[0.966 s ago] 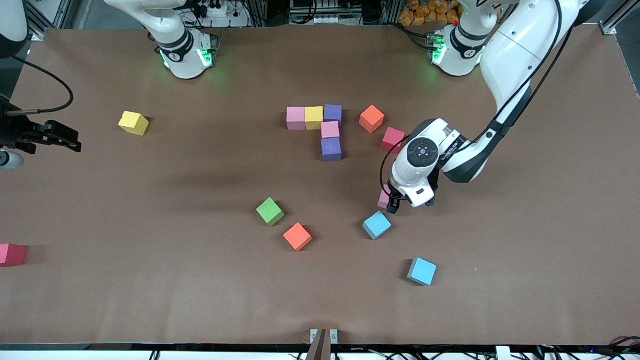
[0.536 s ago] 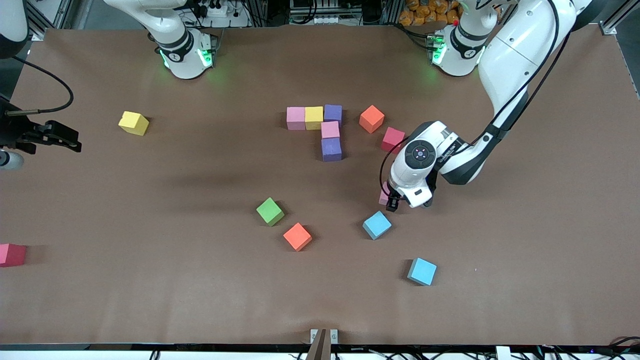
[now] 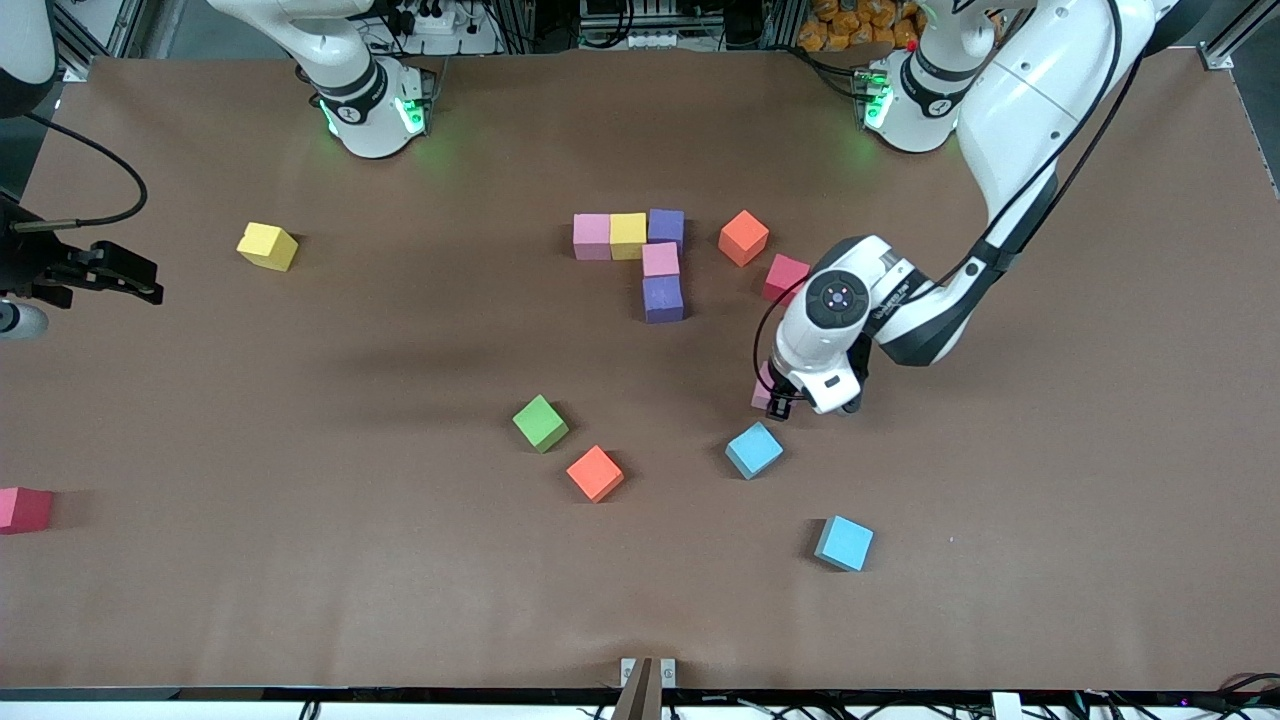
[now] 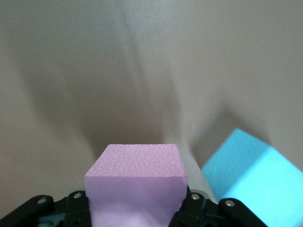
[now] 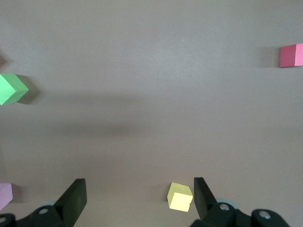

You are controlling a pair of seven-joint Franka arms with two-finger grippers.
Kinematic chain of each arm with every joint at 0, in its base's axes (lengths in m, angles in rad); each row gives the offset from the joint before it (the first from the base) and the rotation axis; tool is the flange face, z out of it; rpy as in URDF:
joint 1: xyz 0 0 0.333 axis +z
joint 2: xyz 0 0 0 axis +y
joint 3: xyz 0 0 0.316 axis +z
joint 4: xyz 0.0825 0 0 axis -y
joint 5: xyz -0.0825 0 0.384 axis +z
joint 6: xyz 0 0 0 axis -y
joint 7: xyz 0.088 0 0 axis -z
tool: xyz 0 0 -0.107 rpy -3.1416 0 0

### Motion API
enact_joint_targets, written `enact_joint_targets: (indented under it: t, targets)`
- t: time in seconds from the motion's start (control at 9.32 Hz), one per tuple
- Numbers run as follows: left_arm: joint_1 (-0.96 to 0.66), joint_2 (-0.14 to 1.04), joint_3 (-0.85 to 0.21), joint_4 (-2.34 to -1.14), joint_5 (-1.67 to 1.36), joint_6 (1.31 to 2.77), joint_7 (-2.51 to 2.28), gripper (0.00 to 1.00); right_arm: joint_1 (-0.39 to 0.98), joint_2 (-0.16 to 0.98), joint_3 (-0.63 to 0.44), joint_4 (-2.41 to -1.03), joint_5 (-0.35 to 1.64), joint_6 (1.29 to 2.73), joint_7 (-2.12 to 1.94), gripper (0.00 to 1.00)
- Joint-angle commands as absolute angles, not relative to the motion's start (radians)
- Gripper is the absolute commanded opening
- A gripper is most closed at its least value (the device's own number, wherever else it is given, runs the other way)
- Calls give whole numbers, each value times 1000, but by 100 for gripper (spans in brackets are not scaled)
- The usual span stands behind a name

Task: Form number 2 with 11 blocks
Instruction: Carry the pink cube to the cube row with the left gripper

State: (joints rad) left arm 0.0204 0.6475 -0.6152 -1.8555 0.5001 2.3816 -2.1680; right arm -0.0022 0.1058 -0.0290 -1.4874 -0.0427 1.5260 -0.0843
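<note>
Red cube (image 3: 24, 509) at the table edge by the right arm's end, not part of the task. Right gripper (image 3: 125, 280) hangs there too, over the table's end, fingers spread wide with nothing between them; that arm waits. Loose yellow block (image 3: 267, 246) sits near it, well apart from the build. Green block (image 3: 540, 422) and an orange block (image 3: 595, 473) lie mid-table, nearer the front camera than the build. The number 2 (image 3: 640, 252) is only begun: pink, yellow and purple in a touching row, then a pink and a purple running down from the purple end toward the camera, five cubes in all. A second orange block (image 3: 743, 237) and another red cube (image 3: 786, 277) sit just beside it toward the left arm's end. Left gripper (image 3: 775, 400) is low over the table, pinching a pink block (image 4: 135, 182) between its fingers; the wrist view shows the cube seated squarely, with a light blue block (image 3: 754, 449) close by. Another light blue block (image 3: 844, 543) lies nearer the camera. Step in hand, by my reading: pick-up of the third pink cube. Next move calls for a clean lift clear of the neighbouring blue, then a carry to the open end of the column, set down touching and square.
</note>
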Motion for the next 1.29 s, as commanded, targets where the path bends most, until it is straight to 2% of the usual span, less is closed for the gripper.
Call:
enact_joint_targets:
  t: [0.0,0.21,0.64,0.86,0.97,1.18]
  targets:
    - [21,614,-717,-1816,506,2277,-2322,0,0,115,-26,-1465,-43,1509,-67,100]
    - [-21,614,-785,-1787,506,2254,-2483,0,0,115,-26,-1465,-43,1509,-66,100]
    - [-303,683,-750,-1616,474,2183,-2716,0,2,117,-26,-1465,-43,1509,-66,100]
    - [-463,692,-623,-1565,409,2181,-2755,0,2,123,-26,-1465,-43,1509,-67,100]
    - [-553,725,-523,-1518,367,2183,-2760,0,2,123,-26,-1465,-43,1509,-69,100]
    - [-613,758,-428,-1480,312,2183,-2761,0,2,123,-26,-1465,-41,1509,-69,100]
